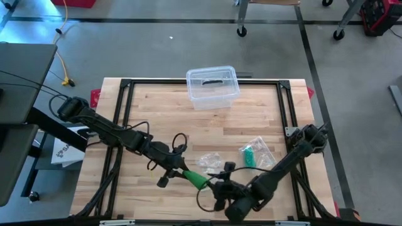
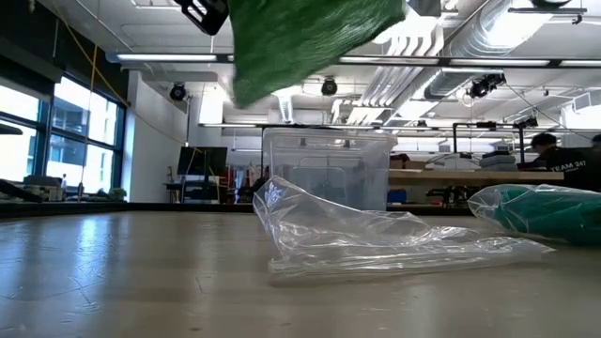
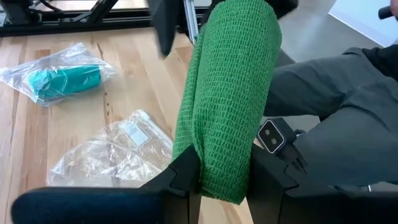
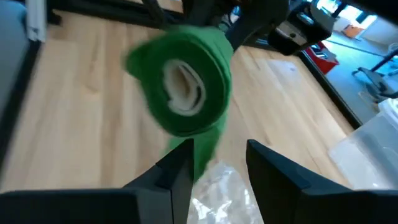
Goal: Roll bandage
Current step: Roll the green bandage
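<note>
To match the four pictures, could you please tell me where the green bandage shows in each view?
High: bandage near the front edge, between the grippers.
Low: top, left of centre.
Left wrist: centre.
Right wrist: centre.
Shared landmark: empty bag.

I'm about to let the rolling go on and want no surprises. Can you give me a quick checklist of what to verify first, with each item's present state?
1. Left gripper shut on the green bandage: ok, its fingers pinch the roll's end.
2. Roll formed and lifted off the table: ok, it hangs in the air, core visible.
3. Right gripper holding the bandage: cannot tell; its fingers stand apart just below the roll, with a tail of bandage against one.
4. Empty clear bag out of the way: not ok, it lies right below the roll.
5. Bagged teal roll and clear bin clear of both arms: ok.
</note>
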Controlling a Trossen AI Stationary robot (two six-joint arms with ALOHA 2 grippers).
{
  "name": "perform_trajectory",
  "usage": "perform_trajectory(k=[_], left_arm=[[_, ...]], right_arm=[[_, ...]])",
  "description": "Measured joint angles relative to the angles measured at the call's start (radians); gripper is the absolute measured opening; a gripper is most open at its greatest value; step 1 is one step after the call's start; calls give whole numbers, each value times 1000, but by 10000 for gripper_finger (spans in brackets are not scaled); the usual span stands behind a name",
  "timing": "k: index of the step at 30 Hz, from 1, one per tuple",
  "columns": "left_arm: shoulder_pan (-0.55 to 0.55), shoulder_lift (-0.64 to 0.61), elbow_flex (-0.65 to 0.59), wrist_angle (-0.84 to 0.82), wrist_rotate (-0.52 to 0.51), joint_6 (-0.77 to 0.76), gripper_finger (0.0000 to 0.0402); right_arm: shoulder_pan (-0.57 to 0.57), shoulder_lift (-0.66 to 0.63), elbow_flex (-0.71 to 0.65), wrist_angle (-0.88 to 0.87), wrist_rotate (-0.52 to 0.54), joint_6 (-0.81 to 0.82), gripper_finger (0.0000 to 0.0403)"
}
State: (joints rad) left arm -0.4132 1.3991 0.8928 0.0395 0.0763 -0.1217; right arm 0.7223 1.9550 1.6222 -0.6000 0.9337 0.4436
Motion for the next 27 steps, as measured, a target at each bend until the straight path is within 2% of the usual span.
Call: perform_trajectory(k=[4,9,13,17,22,27], left_arm=[[-2,0,0,12,1,-5,87],[-7,-2,0,15,0,-5,87],[-14,-19,0,21,-9,-5,87],[-21,-54,0,14,-71,-1,86],[-21,-89,0,-60,-173,2,86],[-21,-89,0,-100,-208,1,86]], right_arm=[[-27,23,0,18,5,-48,120],[-27,47,0,21,5,-34,17],[-19,71,0,23,-36,35,5],[-2,111,0,88,-93,50,1],[31,134,0,245,-111,0,0],[53,132,0,361,-101,-88,0]])
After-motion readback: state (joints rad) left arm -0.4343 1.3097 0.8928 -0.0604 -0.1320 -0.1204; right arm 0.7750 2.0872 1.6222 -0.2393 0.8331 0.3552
